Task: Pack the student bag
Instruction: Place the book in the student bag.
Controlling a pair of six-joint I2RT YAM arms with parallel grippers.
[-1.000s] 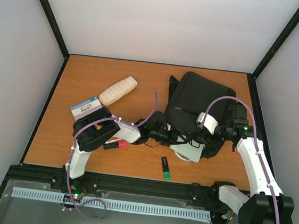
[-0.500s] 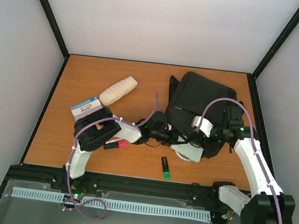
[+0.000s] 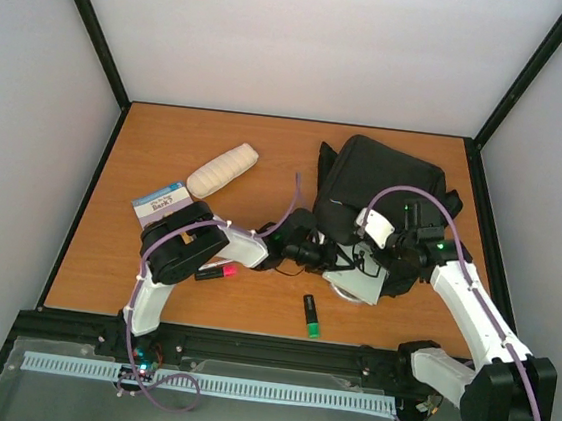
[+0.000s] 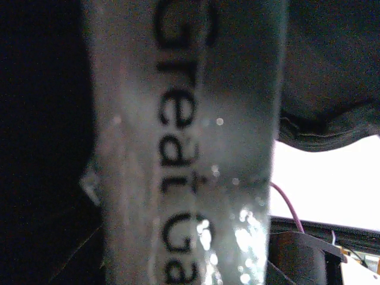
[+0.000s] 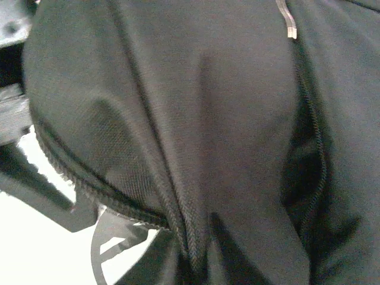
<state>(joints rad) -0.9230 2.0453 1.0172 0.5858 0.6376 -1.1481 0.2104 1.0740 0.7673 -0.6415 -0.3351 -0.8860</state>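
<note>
The student bag [image 3: 383, 181] lies just beyond both grippers, its long axis running away from them and its near mouth edge against them. The pale book [image 3: 352, 281] is clamped in the left gripper [image 3: 316, 257] and points right toward that mouth. The right gripper [image 3: 391, 267] sits against the bag's fabric, and its jaws are nearly shut, though I cannot tell whether they are moving.

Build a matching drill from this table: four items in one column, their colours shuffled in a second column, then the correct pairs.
Items
1. student bag
2. padded pouch
3. small box
4. marker nearest the arm bases

Colours
A. cream
B. black with a green end
C. all black
D. blue and white

Pairs: 1-C, 2-A, 3-D, 4-B
</note>
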